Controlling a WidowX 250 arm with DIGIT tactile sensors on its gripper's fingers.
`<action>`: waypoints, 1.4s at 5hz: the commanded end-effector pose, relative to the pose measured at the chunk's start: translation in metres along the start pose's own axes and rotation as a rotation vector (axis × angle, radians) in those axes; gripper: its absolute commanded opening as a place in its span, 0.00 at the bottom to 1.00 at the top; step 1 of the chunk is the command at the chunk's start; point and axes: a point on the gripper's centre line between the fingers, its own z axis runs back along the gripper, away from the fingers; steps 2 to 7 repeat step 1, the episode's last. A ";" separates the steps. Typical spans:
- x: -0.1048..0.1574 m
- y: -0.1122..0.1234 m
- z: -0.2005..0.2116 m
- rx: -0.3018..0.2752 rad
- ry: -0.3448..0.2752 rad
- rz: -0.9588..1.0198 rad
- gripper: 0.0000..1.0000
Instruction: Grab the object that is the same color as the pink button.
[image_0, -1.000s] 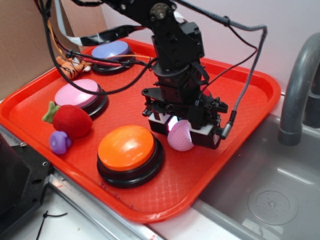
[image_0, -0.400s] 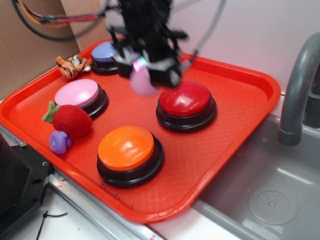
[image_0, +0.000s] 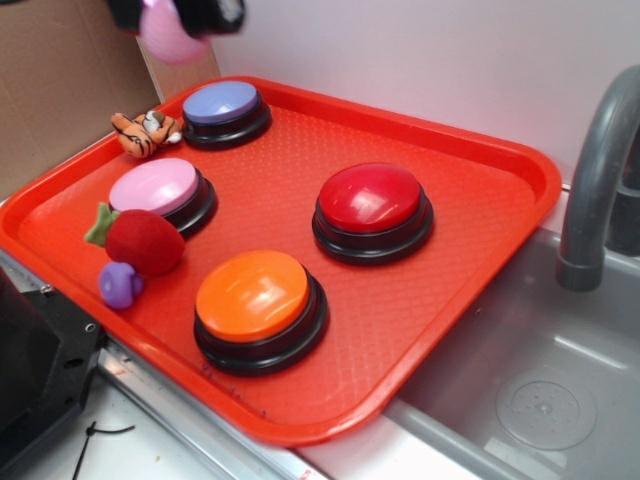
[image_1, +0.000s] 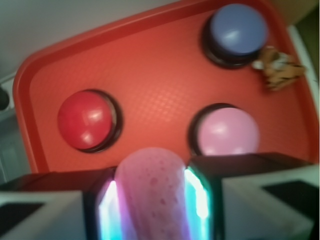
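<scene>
High above tray (image_0: 520, 160), gripper (image_1: 152, 200) clamps pink ball (image_1: 150, 192), seemingly squeezed, between fingers (image_1: 107, 207).

You had bright, even light in the exterior view, with white glare spots on the red button (image_0: 371, 200) and orange button (image_0: 252, 295) and only soft shadows on the tray (image_0: 480, 240); the tool (image_0: 178, 22) at the top edge was motion-blurred. Your wrist view was soft all over: the pink ball (image_1: 152, 192) and the finger pads (image_1: 197, 200) were out of focus, glowing cyan and white along their inner edges, and the tiger toy (image_1: 280, 67) was smeared.
</scene>
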 end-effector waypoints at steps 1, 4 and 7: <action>0.006 0.007 0.010 0.024 -0.035 0.057 0.00; 0.006 0.007 0.010 0.024 -0.035 0.057 0.00; 0.006 0.007 0.010 0.024 -0.035 0.057 0.00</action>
